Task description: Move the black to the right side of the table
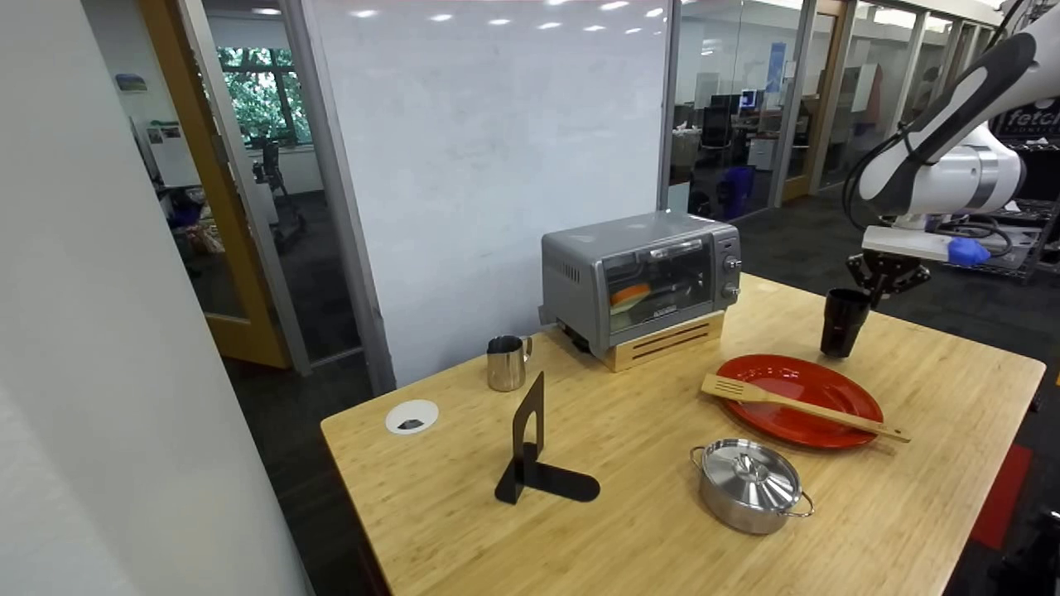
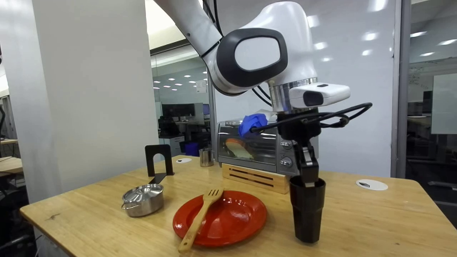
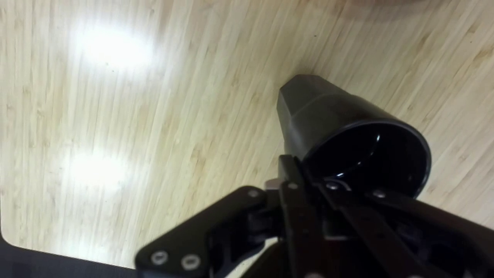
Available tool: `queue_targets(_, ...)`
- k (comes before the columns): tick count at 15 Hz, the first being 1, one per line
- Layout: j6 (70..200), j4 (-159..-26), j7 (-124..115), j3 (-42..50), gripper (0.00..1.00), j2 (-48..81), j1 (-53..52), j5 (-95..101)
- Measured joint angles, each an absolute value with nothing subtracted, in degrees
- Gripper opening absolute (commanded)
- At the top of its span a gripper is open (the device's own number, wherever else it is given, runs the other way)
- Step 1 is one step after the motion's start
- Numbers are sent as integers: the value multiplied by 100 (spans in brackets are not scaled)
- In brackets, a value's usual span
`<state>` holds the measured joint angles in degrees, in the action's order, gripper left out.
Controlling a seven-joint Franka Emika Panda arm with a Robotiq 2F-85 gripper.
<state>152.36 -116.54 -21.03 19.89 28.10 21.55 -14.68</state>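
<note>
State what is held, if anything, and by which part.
The black cup, by its rim: the jaws pinch its wall, one inside and one outside.

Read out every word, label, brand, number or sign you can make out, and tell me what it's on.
"fetch": white letters on the black panel at the edge of an exterior view; the smaller line beneath is unclear.
On the oven: lettering low on its front, too small to read.
On the spatula: small marks near one end, unreadable.
On the blue poster: any print is too small.
</note>
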Motion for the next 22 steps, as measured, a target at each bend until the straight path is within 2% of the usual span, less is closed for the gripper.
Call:
queue_targets(14,15243,-11675,-1878,1965,1,2883,2210,-1469)
queue_targets(15,15244,-11675,-1872,1965,30,2883,2210,-1468)
queue_targets(16,15244,-11675,-1869,1965,31,2883,2210,-1468)
queue_targets(22,15254,-11675,-1855,1965,72,2882,2199,-1466)
